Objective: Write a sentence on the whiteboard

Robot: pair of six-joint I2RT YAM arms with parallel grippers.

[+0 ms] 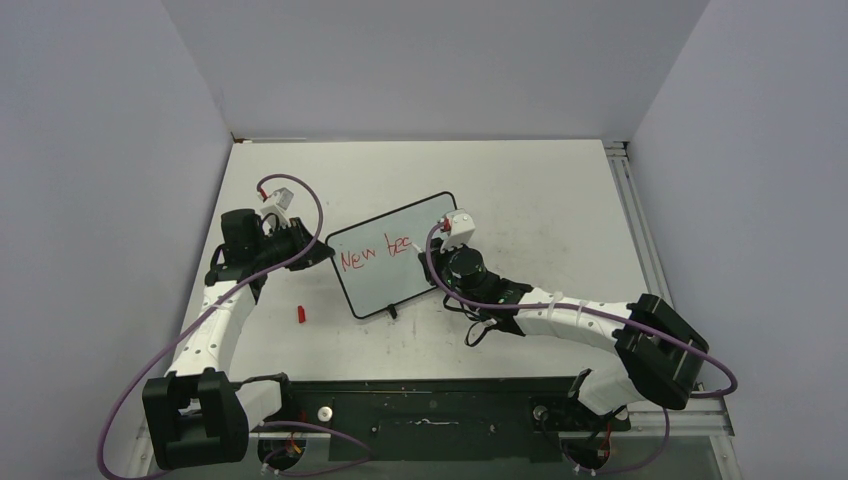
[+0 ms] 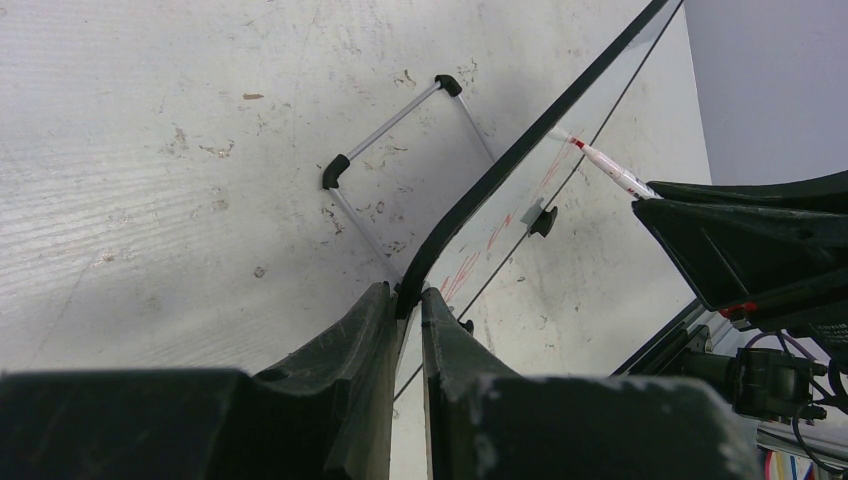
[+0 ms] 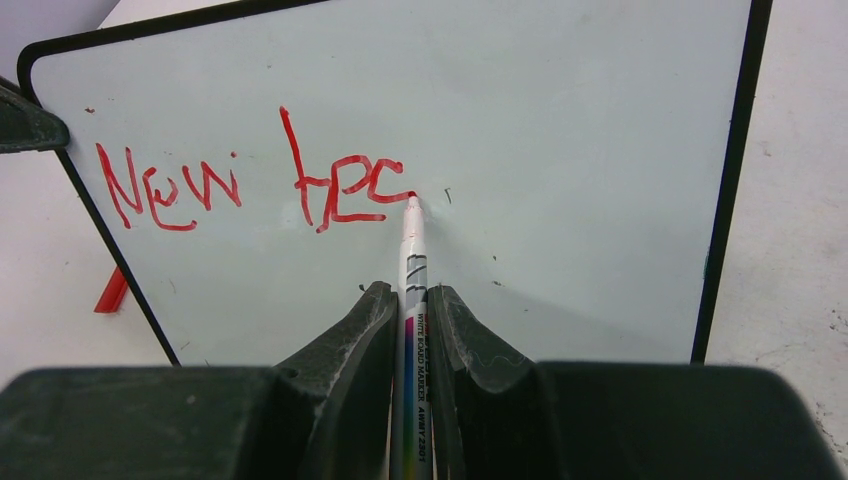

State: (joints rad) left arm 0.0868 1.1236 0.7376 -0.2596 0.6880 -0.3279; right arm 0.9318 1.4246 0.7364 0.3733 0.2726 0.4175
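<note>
On the scuffed white desk (image 1: 540,200), seen from above, the black-framed whiteboard (image 1: 385,285) stands tilted between both arms; at the left wrist, the left fingers (image 2: 383,308) pinch its frame; at the right wrist, the right fingers (image 3: 377,312) clamp a marker (image 3: 413,250) printed "WHITE BOARD MARKER", tip touching the red sentence (image 3: 250,180) "New bec".

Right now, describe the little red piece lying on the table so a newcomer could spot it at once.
Find the whiteboard standing near the middle of the white table. Just left of its near-left corner, a small red piece lies flat on the tabletop. It is the only loose red item, lying apart from the board.
</note>
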